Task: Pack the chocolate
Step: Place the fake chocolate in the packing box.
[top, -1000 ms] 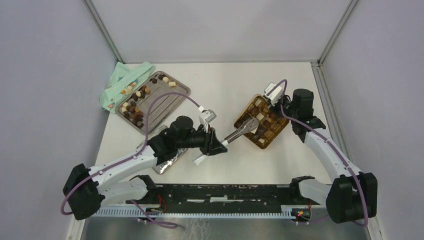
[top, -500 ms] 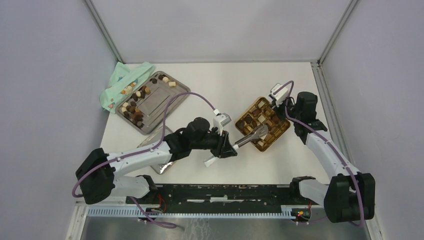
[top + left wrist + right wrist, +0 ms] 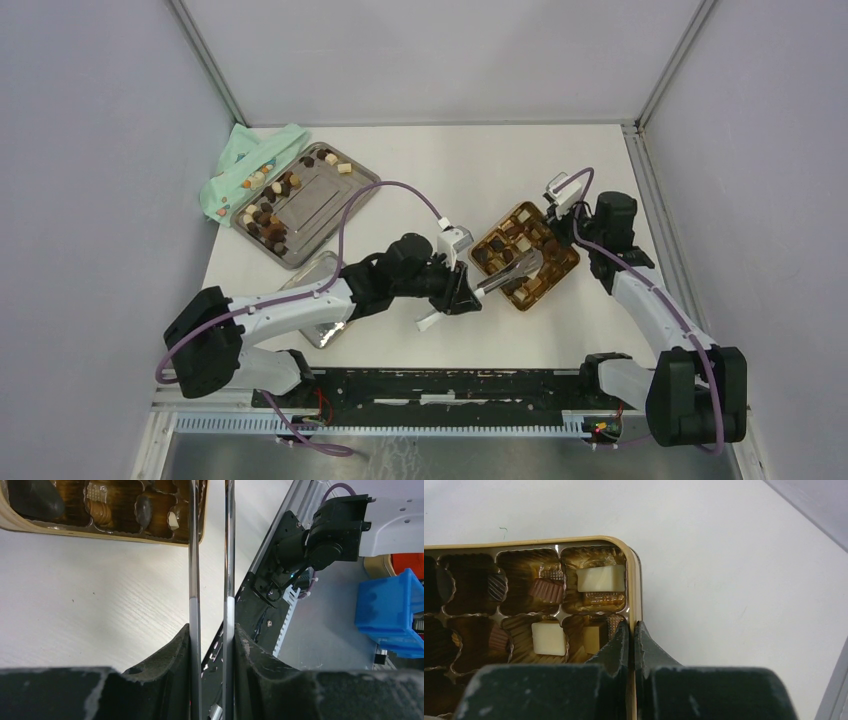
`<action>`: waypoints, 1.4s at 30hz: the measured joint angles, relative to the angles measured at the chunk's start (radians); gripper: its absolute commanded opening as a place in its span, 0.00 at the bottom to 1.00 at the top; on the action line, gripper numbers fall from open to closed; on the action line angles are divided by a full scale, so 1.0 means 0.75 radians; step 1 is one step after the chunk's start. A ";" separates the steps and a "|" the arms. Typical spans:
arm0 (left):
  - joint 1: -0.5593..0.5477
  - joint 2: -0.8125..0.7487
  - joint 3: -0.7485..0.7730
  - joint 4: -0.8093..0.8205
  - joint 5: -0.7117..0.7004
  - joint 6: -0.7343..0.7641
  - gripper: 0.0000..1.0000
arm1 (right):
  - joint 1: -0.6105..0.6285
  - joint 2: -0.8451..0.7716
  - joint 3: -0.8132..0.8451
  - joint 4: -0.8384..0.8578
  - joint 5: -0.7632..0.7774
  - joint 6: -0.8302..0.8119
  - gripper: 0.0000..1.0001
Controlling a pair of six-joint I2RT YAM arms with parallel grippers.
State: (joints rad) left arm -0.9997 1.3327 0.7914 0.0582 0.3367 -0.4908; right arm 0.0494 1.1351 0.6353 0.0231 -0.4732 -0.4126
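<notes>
Since a second ago your left arm has stretched rightward across the bench [image 3: 450,170], so the tips of the tongs [image 3: 505,275] now sit further in over the gold tin [image 3: 496,225]; the tin itself has shifted slightly. Left gripper [image 3: 212,635]: clamped on the tongs' two arms, pressing them close together but not touching in the wrist view. Right gripper [image 3: 630,630]: fingers together on the tin's rim near a corner, steadying it. Chocolate [image 3: 600,578]: several cream and brown pieces already sit in the tin's cells, and some cells look unfilled. The remaining stock lies on the metal tray [image 3: 330,200] at far left, beside the green bag [image 3: 240,165]. You cannot tell whether the tongs carry a piece now, as the tips are cropped from the wrist view and too small from above. Key relation: the tongs' long axis runs from the left gripper up and to the right, tips over the tin's middle cells. The tray lies well apart to the far left, on the left arm's side. Judgement: release into an open cell if loaded, then swing back left.
</notes>
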 measured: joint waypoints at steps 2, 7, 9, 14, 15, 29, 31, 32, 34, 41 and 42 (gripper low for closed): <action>-0.002 0.000 0.002 -0.005 -0.008 0.003 0.02 | 0.000 -0.019 -0.005 0.013 0.000 0.001 0.00; -0.031 0.014 0.036 -0.057 -0.075 0.012 0.02 | 0.000 -0.028 -0.017 0.049 0.002 0.013 0.00; -0.053 0.042 0.075 -0.081 -0.110 0.019 0.02 | 0.000 -0.024 -0.028 0.062 0.005 0.028 0.00; -0.100 0.109 0.147 -0.149 -0.200 0.049 0.02 | -0.008 0.033 -0.038 0.079 0.013 0.069 0.00; -0.103 0.120 0.156 -0.165 -0.217 0.054 0.02 | -0.010 0.047 -0.038 0.082 0.019 0.077 0.00; -0.142 0.235 0.252 -0.300 -0.309 0.089 0.02 | -0.029 0.174 -0.038 0.098 0.066 0.140 0.03; -0.150 0.240 0.260 -0.302 -0.309 0.090 0.02 | -0.032 0.189 -0.038 0.098 0.066 0.142 0.03; -0.153 0.240 0.261 -0.303 -0.309 0.092 0.02 | -0.035 0.198 -0.038 0.097 0.066 0.145 0.04; -0.160 0.240 0.262 -0.305 -0.310 0.098 0.02 | -0.040 0.211 -0.038 0.098 0.066 0.150 0.05; -0.165 0.240 0.263 -0.326 -0.312 0.109 0.04 | -0.052 0.234 -0.038 0.095 0.065 0.162 0.09; -0.166 0.240 0.263 -0.327 -0.312 0.109 0.04 | -0.052 0.234 -0.038 0.094 0.065 0.162 0.10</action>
State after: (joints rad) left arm -1.1244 1.5124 0.9886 -0.1867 0.1028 -0.4088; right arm 0.0105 1.3109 0.6067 0.0937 -0.4244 -0.2913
